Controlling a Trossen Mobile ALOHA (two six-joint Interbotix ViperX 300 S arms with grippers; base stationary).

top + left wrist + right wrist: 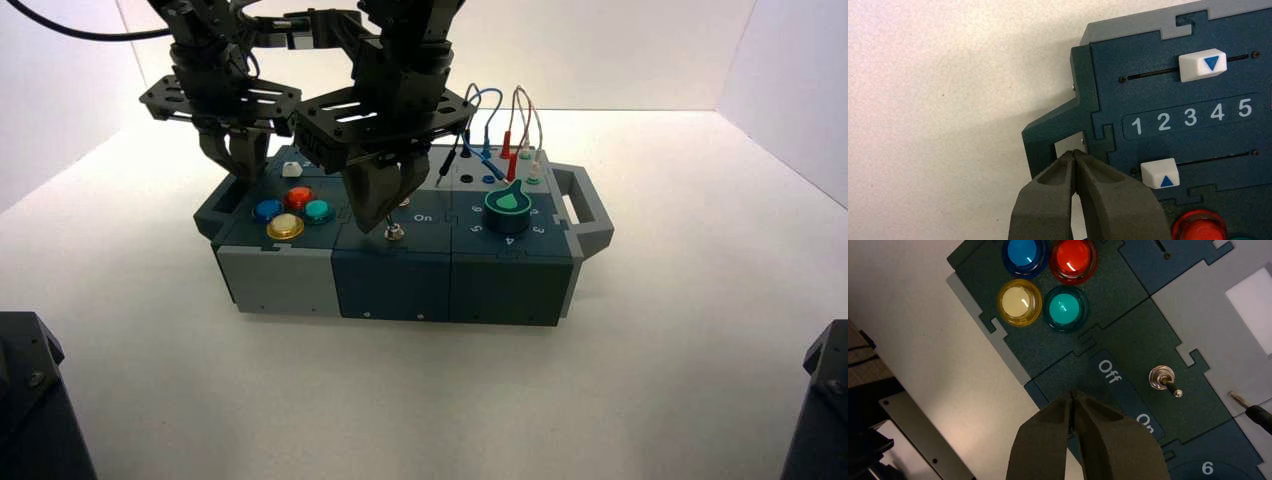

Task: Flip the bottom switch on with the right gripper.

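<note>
White walls [640,50] (plain), white tabletop [450,400]

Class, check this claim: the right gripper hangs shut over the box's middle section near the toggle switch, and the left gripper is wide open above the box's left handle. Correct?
Not quite. The left gripper is shut, not wide open: the left wrist view shows its fingertips meeting above the left handle. The rest holds: the right gripper hangs shut near the bottom switch.

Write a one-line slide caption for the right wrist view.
Right gripper, fingers shut, beside the Off/On label, near a silver toggle switch and four coloured buttons.
</note>
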